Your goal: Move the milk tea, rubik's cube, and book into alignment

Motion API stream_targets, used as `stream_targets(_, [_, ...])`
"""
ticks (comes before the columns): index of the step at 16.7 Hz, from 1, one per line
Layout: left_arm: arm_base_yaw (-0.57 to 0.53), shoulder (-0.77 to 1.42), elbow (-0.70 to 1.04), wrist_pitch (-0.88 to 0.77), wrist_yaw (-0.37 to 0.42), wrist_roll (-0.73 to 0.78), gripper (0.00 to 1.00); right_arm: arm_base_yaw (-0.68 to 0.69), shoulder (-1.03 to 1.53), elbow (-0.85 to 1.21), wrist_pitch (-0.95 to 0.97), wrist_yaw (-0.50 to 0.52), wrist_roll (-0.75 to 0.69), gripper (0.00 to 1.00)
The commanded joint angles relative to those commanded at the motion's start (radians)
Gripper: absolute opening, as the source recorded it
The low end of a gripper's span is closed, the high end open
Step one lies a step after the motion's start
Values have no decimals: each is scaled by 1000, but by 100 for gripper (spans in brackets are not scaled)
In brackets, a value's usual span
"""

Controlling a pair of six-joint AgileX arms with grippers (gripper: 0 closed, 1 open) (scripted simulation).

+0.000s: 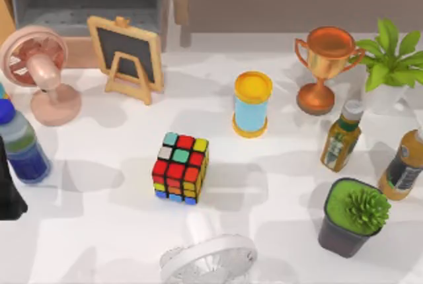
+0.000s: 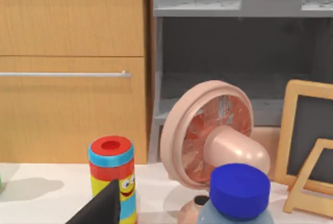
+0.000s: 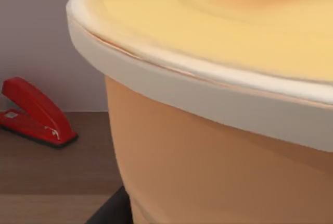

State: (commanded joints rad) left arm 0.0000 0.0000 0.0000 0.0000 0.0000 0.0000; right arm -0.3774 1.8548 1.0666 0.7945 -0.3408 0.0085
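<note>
the cube [image 1: 180,168] stands near the middle of the white surface [image 1: 277,178]. the hourglass stands upright beyond it, to its right. your left arm [image 1: 9,185] sits at the surface's left edge. you cannot tell the state of either gripper's fingers.

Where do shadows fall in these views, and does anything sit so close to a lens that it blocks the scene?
Top view: soft grey shadows beside the rubik's cube and the hourglass on the white table. Left wrist view: a blue bottle cap looms near. Right wrist view: a tan container crowds the lens, leaving a red stapler visible beside it.
</note>
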Motion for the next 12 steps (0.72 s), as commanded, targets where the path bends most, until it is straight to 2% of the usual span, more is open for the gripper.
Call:
stream_targets(4, [0, 0, 0, 0, 0, 0, 100, -84, 14, -18, 64, -48, 3, 0])
stream_targets(12, [0, 0, 0, 0, 0, 0, 100, -297, 220, -64, 236, -254, -36, 0])
